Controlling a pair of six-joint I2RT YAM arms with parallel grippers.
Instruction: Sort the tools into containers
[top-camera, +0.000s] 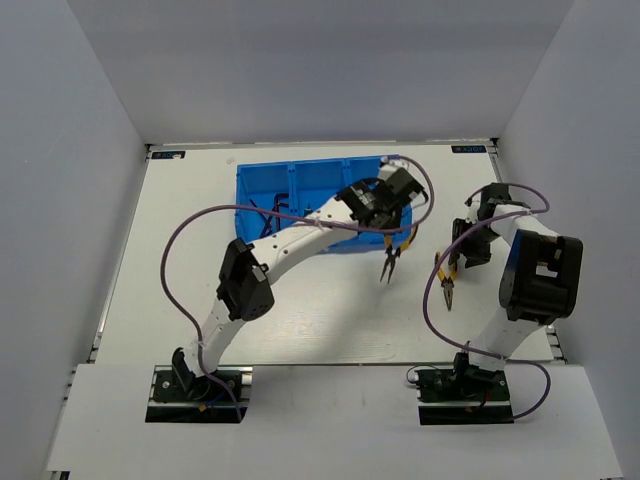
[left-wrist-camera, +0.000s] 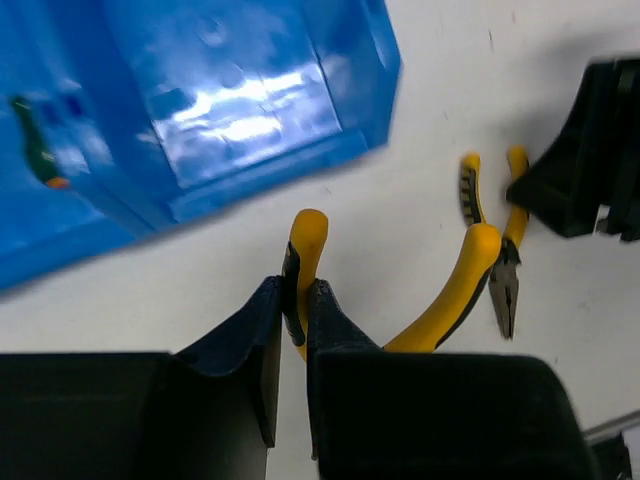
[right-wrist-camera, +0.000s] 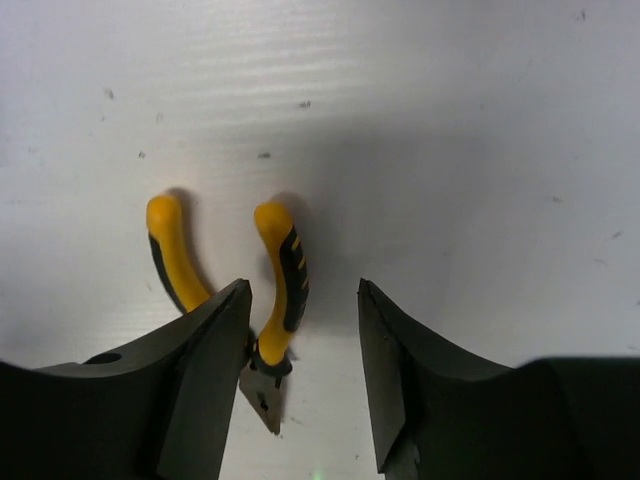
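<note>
My left gripper (left-wrist-camera: 297, 290) is shut on one yellow handle of a pair of pliers (left-wrist-camera: 305, 250). It holds them above the table just in front of the right end of the blue bin (left-wrist-camera: 220, 110). From above the pliers (top-camera: 389, 262) hang nose-down below the gripper (top-camera: 392, 205). A second pair of yellow pliers (right-wrist-camera: 277, 285) lies on the table. My right gripper (right-wrist-camera: 303, 295) is open over it, one handle by the left finger (right-wrist-camera: 215, 350). It also shows in the top view (top-camera: 447, 282). Dark hex keys (top-camera: 268, 208) lie in the bin's left compartment. A green screwdriver (left-wrist-camera: 38, 150) lies in another.
The blue bin (top-camera: 262, 178) stands at the back centre of the white table. Purple cables (top-camera: 175, 250) loop beside both arms. Grey walls close in the left, right and back. The right gripper's black body (left-wrist-camera: 585, 150) is close to my left gripper's right side.
</note>
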